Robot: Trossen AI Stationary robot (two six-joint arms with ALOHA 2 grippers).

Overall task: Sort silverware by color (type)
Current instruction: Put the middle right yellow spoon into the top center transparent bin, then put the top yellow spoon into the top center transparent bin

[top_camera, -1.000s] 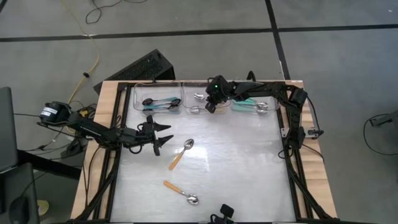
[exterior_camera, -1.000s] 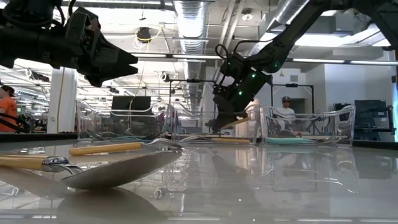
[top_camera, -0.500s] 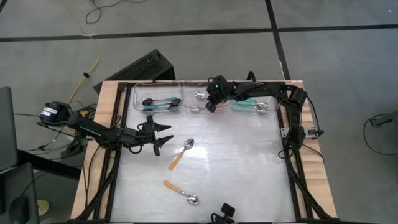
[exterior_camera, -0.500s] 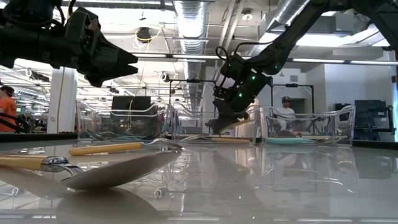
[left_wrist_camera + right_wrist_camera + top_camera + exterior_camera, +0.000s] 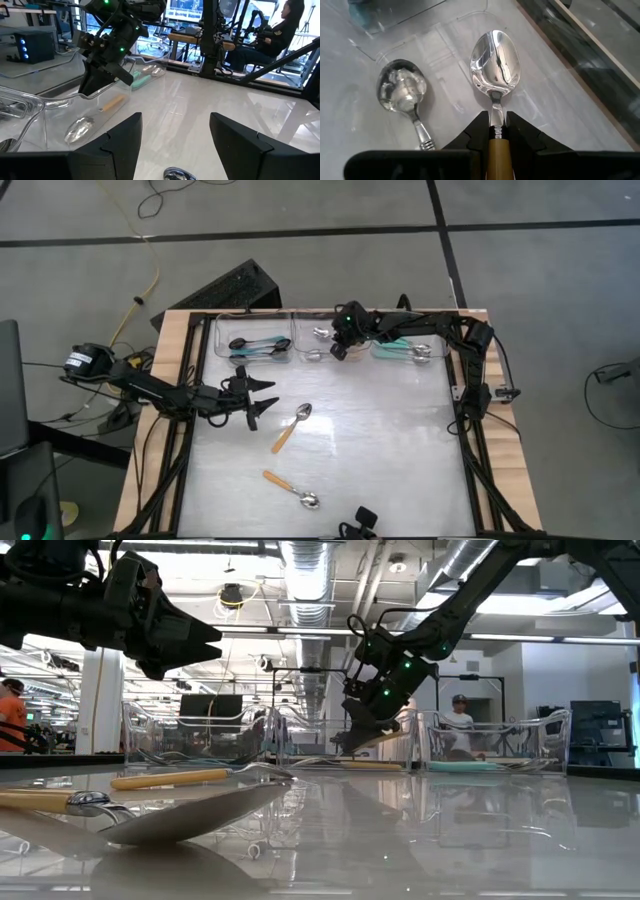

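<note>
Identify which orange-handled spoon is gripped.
The orange-handled spoon clamped in the right gripper over the middle bin; the others lie loose.

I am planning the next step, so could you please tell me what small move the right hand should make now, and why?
Probably lower a little and let go. The right hand holds an orange-handled spoon over the middle bin, where another silver spoon already lies.
</note>
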